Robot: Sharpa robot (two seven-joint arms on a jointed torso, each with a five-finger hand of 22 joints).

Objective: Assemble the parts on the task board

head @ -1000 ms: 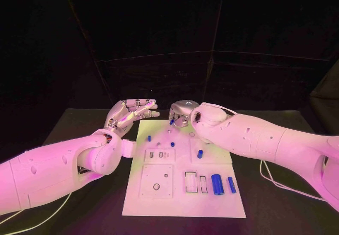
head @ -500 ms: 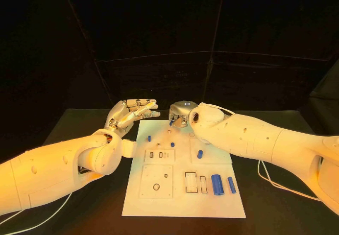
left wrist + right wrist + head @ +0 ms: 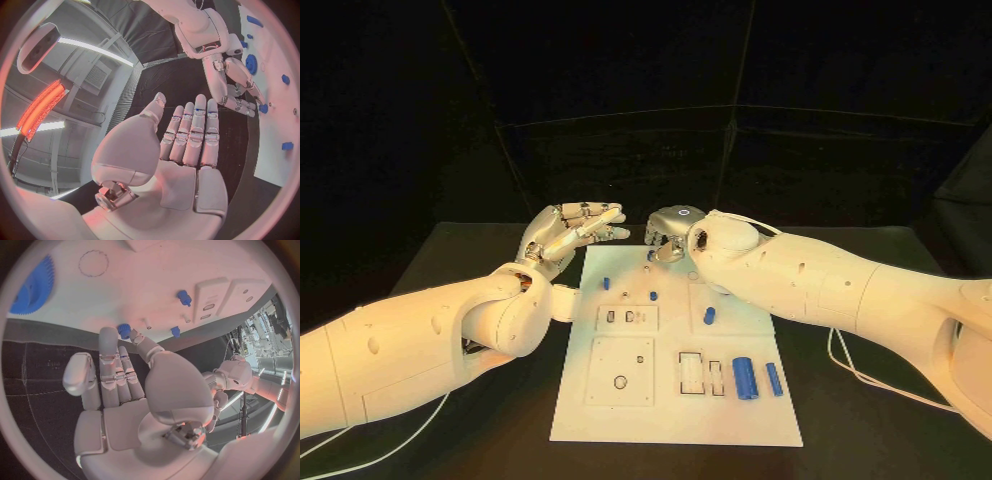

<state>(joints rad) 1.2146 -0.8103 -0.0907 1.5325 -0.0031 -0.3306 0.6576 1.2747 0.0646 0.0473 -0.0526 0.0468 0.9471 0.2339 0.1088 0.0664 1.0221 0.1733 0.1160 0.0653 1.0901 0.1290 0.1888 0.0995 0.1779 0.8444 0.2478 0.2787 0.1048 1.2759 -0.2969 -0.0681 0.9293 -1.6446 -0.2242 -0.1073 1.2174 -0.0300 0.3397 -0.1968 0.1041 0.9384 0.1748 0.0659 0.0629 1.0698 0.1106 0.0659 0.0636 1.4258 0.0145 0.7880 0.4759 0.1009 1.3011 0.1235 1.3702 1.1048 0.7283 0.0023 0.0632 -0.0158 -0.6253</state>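
Task board [image 3: 672, 400] at table centre; blue parts [image 3: 744, 377] scattered on it, two cylinders toward 4 o'clock. Right hand [image 3: 671, 232] at board's 12 o'clock edge, fingertips [image 3: 127, 333] down on a small blue part [image 3: 123, 330]; actual pinch unclear. Left hand [image 3: 570, 231] at 11 o'clock off the board, fingers [image 3: 190, 132] straight, together, holding nothing.

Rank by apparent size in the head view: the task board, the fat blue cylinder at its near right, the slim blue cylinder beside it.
1. Task board, by far the largest.
2. Fat blue cylinder.
3. Slim blue cylinder, similar in length but clearly thinner.
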